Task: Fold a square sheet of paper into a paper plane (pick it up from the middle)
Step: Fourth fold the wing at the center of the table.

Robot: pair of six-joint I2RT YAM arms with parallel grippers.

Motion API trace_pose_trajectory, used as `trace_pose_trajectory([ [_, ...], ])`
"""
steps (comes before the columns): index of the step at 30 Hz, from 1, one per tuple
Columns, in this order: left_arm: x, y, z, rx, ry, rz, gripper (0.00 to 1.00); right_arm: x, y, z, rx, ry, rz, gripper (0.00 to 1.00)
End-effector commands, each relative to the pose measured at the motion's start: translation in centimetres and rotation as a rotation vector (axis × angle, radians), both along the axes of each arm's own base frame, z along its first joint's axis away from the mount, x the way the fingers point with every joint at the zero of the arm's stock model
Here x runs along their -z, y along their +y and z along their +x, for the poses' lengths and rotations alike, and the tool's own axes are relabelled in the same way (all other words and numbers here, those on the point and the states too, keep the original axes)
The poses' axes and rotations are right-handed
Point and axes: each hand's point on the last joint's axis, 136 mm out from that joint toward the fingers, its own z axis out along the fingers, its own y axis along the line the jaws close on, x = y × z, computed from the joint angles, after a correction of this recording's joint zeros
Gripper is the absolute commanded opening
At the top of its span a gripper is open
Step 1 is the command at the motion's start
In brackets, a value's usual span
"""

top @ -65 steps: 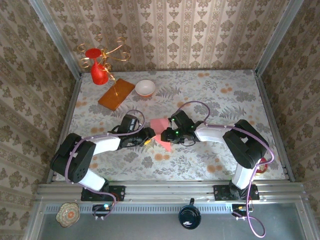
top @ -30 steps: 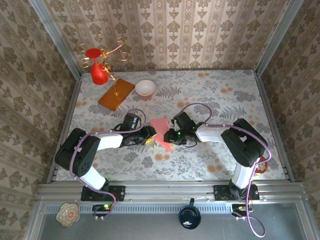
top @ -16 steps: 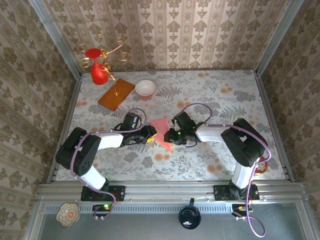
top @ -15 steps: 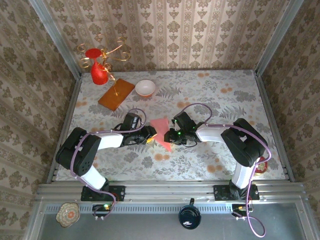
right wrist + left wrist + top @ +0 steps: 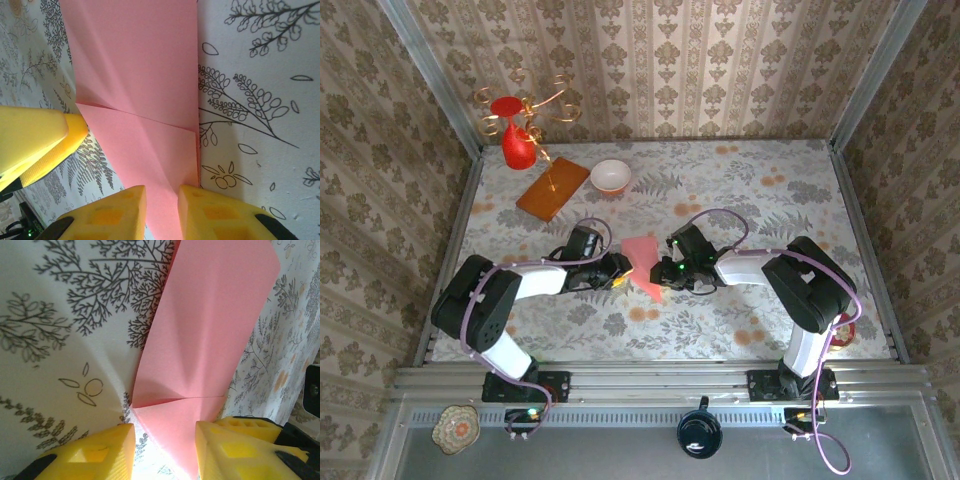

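The square sheet of paper (image 5: 642, 262), pink and partly folded to a point, lies flat at the table's middle between both arms. In the left wrist view the paper (image 5: 210, 330) shows a crease, and its folded tip lies between my left gripper's (image 5: 165, 440) yellow fingers, which stand apart; the right-hand finger (image 5: 235, 440) rests at the paper's edge. My right gripper (image 5: 162, 200) stands over the paper (image 5: 135, 65) near its straight edge, its jaws a narrow gap apart with flat paper showing between them. From above, the left gripper (image 5: 620, 272) and right gripper (image 5: 660, 272) flank the paper's near point.
An orange-brown wooden board (image 5: 552, 188), a white bowl (image 5: 610, 176) and a red vase (image 5: 516, 148) with a gold stand (image 5: 525, 100) sit at the back left. Patterned walls close in three sides. A left-gripper finger (image 5: 35, 135) shows in the right wrist view.
Both grippers have stayed at the paper's near point with only small shifts. The paper lies where it was.
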Motion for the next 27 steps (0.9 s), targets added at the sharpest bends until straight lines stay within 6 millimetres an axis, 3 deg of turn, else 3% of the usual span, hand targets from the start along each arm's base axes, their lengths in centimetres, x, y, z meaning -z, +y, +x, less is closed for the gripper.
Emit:
trace_pose_trajectory([
  [1,-1.1,-1.1,0.9,0.008,-0.018,-0.054,0.37,2.3,-1.5,-0.9,0.029,0.058,-0.058,0.27],
  [17,-2.6,-1.7,1.6,0.023,-0.053,-0.137,0.37,2.4,-1.7,-0.9,0.030,0.056,-0.059,0.26],
  [27,-2.4,-2.1,1.6,0.110,-0.031,-0.169,0.35,2.2,-1.8,-0.8,0.030,0.049,-0.054,0.26],
])
